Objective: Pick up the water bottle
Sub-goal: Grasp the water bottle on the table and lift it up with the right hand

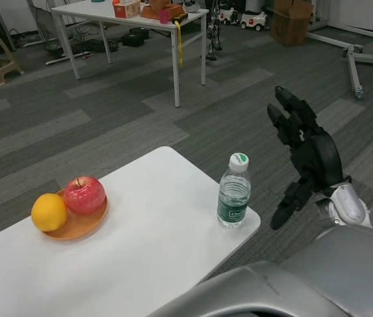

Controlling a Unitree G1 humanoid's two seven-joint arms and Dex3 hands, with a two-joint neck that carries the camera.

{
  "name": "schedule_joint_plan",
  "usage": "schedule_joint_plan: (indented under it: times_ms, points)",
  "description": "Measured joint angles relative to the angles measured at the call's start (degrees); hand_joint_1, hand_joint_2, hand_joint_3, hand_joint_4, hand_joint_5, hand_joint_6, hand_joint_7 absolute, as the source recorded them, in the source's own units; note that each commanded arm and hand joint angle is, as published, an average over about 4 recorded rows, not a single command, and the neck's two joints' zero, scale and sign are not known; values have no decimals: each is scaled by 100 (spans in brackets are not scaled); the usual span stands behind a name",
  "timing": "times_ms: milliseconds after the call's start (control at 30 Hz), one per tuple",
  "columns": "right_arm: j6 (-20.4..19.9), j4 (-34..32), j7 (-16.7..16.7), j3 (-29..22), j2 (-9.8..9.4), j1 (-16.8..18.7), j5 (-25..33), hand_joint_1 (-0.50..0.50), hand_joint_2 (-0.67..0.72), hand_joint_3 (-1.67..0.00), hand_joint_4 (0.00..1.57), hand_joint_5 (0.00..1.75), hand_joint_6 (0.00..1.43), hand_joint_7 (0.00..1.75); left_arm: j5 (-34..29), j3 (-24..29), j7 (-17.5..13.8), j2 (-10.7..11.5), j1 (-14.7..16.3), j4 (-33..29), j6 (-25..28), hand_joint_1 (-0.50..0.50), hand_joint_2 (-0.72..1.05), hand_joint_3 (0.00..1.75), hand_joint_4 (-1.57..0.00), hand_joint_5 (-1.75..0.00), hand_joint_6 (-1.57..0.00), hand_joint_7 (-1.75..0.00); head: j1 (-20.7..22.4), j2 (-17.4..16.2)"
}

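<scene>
Head view shows me the water bottle [234, 191] standing upright, right by the desk's [153, 218] near right corner, cap on, nothing touching it. My right hand [305, 155] is raised off to the right of the desk edge, fingers spread and pointing up, palm turned toward the bottle, holding nothing, clearly apart from it. So I judge we're in the approach, grasp not yet made. Next I need to bring that hand in leftward, level with the bottle's body, and close around it without knocking it off the corner. Left hand isn't in view.
</scene>
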Motion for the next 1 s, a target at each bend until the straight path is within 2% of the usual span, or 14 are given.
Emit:
schedule_joint_plan:
  times_ms: [267, 333, 467, 700, 833, 1000]
  points:
    - [47, 519, 9, 63, -33, 178, 20, -50, 63, 0, 0, 0, 0, 21, -1, -4, 0, 0, -2, 23, 0, -50, -19, 9, 0, -10, 0, 0, -50, 24]
    - [47, 592, 11, 162, -87, 176, 21, -50, 60, 0, 0, 0, 0, 21, -1, -10, -1, 0, -2, 24, 0, -50, -19, 4, 0, -10, 0, 0, -65, 20]
    - [51, 782, 15, 459, -246, 107, 19, -50, 60, 0, 0, 0, 0, 21, -1, -27, -2, 1, -2, 25, 0, -50, -19, 7, 0, -10, 0, 0, -86, 13]
    - [49, 1197, 71, 849, -273, -344, 17, -50, 53, 0, 0, 0, 0, 28, -1, -54, -4, 0, -2, 25, 0, -50, -19, 9, 0, -10, 0, 0, -80, 9]
    - [51, 1535, 89, 1082, -239, -669, 18, -50, 53, 0, 0, 0, 0, 28, -1, -58, -9, -2, -2, 25, 0, -50, -19, 2, 0, -10, 0, -2, -94, 1]
    - [51, 1899, 207, 1340, -208, -1113, 16, -50, 53, 0, 0, 0, 0, 28, -2, -68, -15, -4, -2, 24, 0, -50, -19, 9, 0, -10, 0, 0, -90, -17]
